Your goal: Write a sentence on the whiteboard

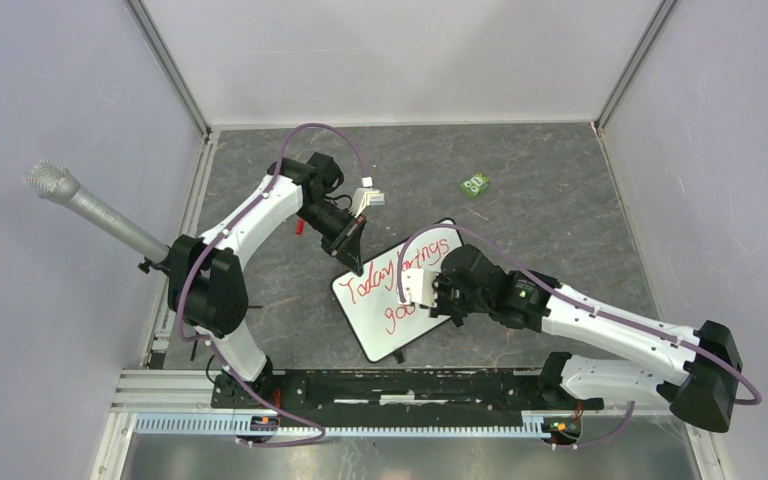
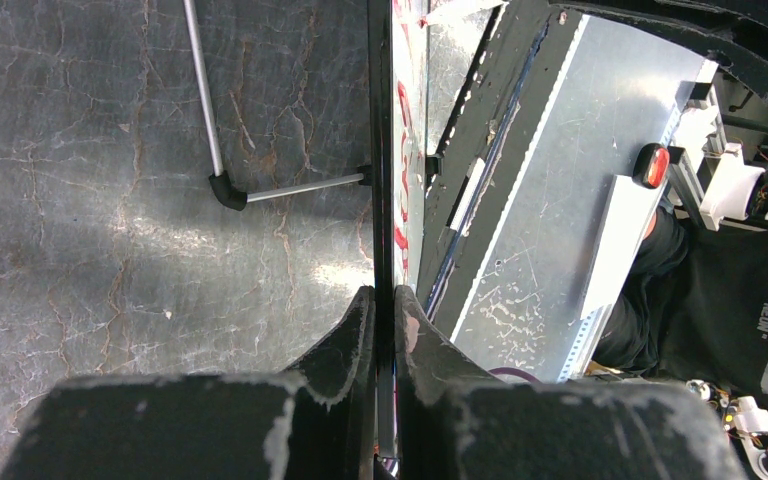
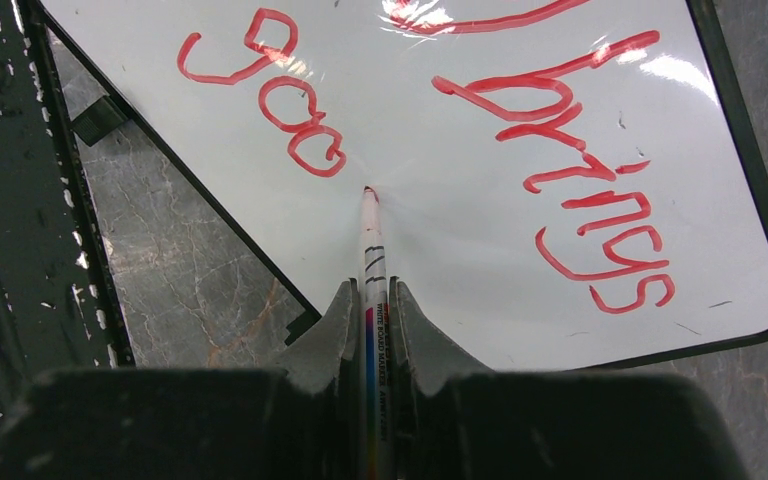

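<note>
One whiteboard [image 1: 368, 322] at centre frame, set diagonally on the grey counter [image 1: 560, 230]; the left fingers [image 2: 385, 305] pinch its dark rim, pressed tight on either side of the edge. One sentence [image 1: 392, 272] in red marker, two slanted lines: two whole words, "Today brings", above three letters, "goo". The right fingers [image 3: 371, 303] clamp one marker [image 3: 371, 245], its red tip touching the board just beside the last "o"; also one small green packet [image 1: 475, 184] on the counter to the upper right of the board, and one microphone [image 1: 55, 183] jutting in at far left.
</note>
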`<action>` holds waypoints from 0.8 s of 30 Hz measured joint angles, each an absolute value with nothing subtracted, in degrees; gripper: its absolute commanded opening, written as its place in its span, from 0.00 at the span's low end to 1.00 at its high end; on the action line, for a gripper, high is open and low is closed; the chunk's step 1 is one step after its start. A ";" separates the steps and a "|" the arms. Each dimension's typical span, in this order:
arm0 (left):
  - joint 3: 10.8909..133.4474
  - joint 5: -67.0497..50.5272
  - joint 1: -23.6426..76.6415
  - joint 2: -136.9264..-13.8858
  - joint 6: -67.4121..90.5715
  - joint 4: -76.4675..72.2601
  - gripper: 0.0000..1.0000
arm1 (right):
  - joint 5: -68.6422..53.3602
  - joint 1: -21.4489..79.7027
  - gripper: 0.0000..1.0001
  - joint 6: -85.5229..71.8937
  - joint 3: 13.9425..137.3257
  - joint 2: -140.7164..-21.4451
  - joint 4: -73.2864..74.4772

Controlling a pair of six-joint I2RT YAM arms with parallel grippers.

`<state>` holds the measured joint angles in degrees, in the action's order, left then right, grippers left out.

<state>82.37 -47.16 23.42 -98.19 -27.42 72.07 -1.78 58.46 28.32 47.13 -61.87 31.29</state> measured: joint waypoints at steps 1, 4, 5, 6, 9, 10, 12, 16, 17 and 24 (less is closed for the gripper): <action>82.37 -47.16 23.42 -98.19 -27.42 72.07 0.02 | -2.09 58.50 0.00 28.32 47.13 -61.98 31.24; 82.35 -47.16 23.42 -98.19 -27.42 72.07 0.02 | -2.57 58.78 0.00 28.36 47.13 -62.08 31.22; 82.32 -47.16 23.42 -98.19 -27.42 72.05 0.02 | -2.63 58.87 0.00 28.38 47.13 -62.13 31.22; 82.32 -47.16 23.42 -98.19 -27.42 72.05 0.02 | -2.70 58.94 0.00 28.47 47.13 -62.22 31.27; 82.32 -47.16 23.42 -98.19 -27.42 72.05 0.02 | -2.52 59.66 0.00 29.06 47.11 -62.52 31.46; 82.32 -47.18 23.42 -98.19 -27.42 72.05 0.02 | -2.48 59.81 0.00 29.32 47.11 -62.59 31.57; 82.32 -47.16 23.42 -98.19 -27.42 72.05 0.02 | -2.37 60.10 0.00 29.80 46.98 -62.59 31.94; 82.32 -47.16 23.42 -98.19 -27.42 72.05 0.03 | -2.11 60.18 0.00 30.28 46.57 -62.59 32.27; 82.32 -47.16 23.42 -98.19 -27.42 72.05 0.02 | -1.98 60.25 0.00 30.35 46.48 -62.59 32.29; 82.32 -47.16 23.42 -98.19 -27.42 72.01 0.02 | 0.03 60.38 0.00 30.37 46.48 -62.57 33.26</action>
